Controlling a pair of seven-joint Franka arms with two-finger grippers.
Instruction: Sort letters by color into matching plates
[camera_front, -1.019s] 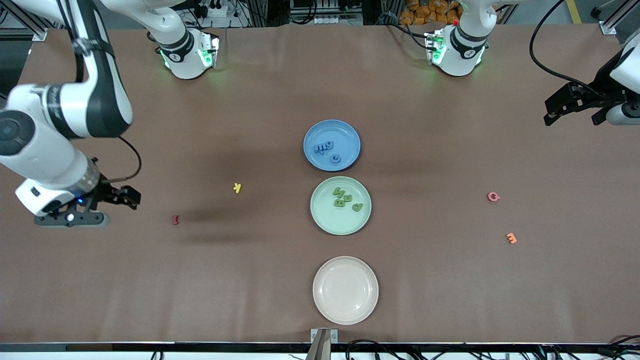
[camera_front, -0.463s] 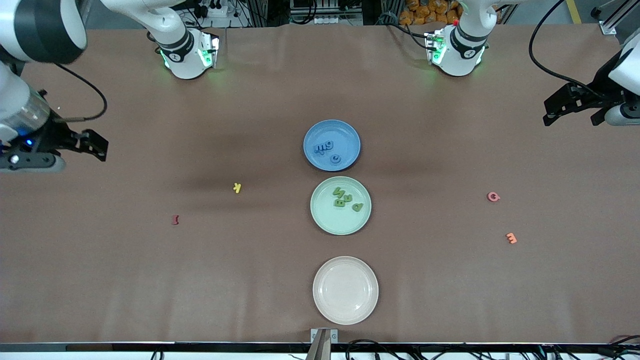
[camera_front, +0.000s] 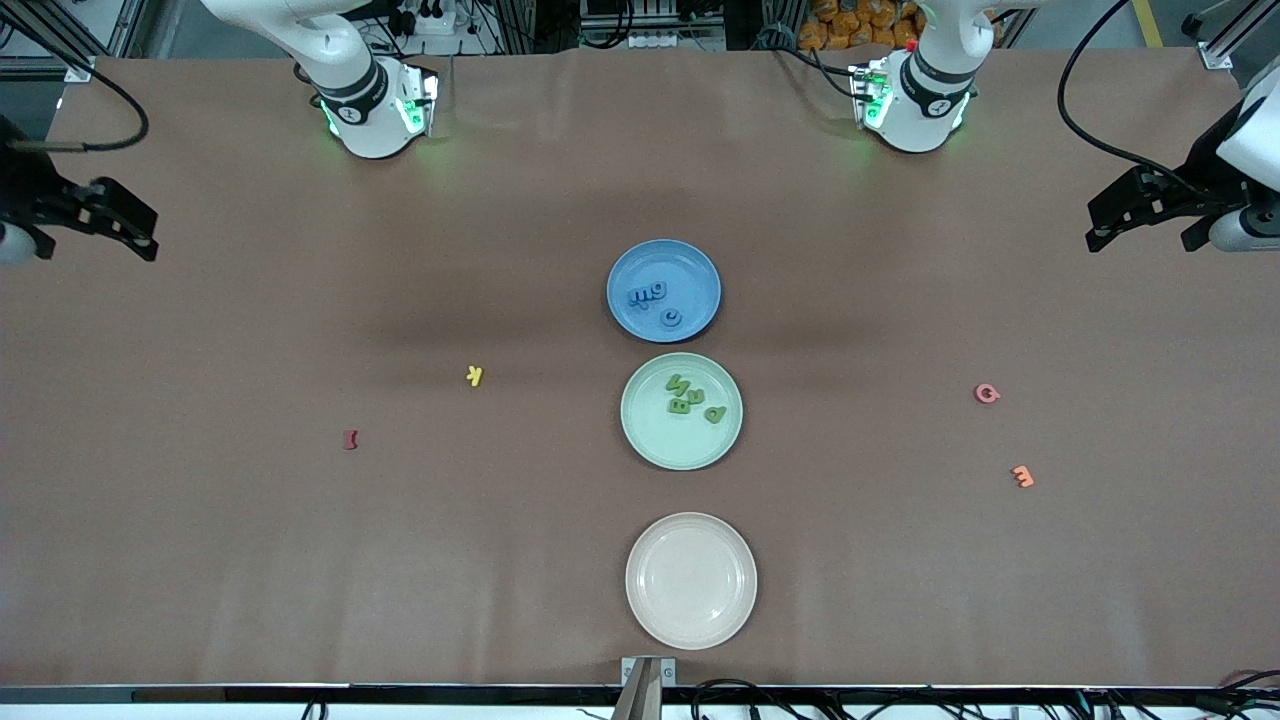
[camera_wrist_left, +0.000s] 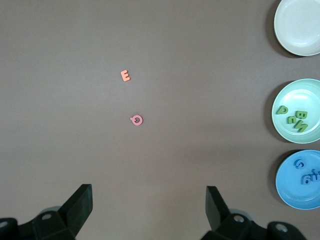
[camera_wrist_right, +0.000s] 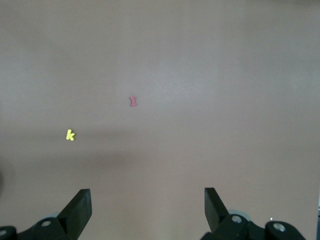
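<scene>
The blue plate (camera_front: 690, 270) lies at the table's middle with several blue letters (camera_front: 647, 294) in it. Just nearer the front camera, the mint green plate (camera_front: 650, 430) holds several green letters (camera_front: 690, 398). The left wrist view shows both plates too, the blue plate (camera_wrist_left: 290, 192) and the green plate (camera_wrist_left: 300, 97). My right gripper (camera_front: 125, 225) hangs open and empty over the table's edge at the right arm's end. My left gripper (camera_front: 1145, 235) hangs open and empty over the left arm's end. Bare table shows between the jaws of the left gripper (camera_wrist_left: 149, 192) and of the right gripper (camera_wrist_right: 147, 192).
An empty cream plate (camera_front: 690, 620) lies nearest the front camera. A yellow letter (camera_front: 474, 376) and a red letter (camera_front: 350, 439) lie toward the right arm's end. A pink letter (camera_front: 987, 394) and an orange letter (camera_front: 1022, 477) lie toward the left arm's end.
My right arm has swung away from the red letter, out to the table's edge at its own end. The left arm and all letters have not moved.
</scene>
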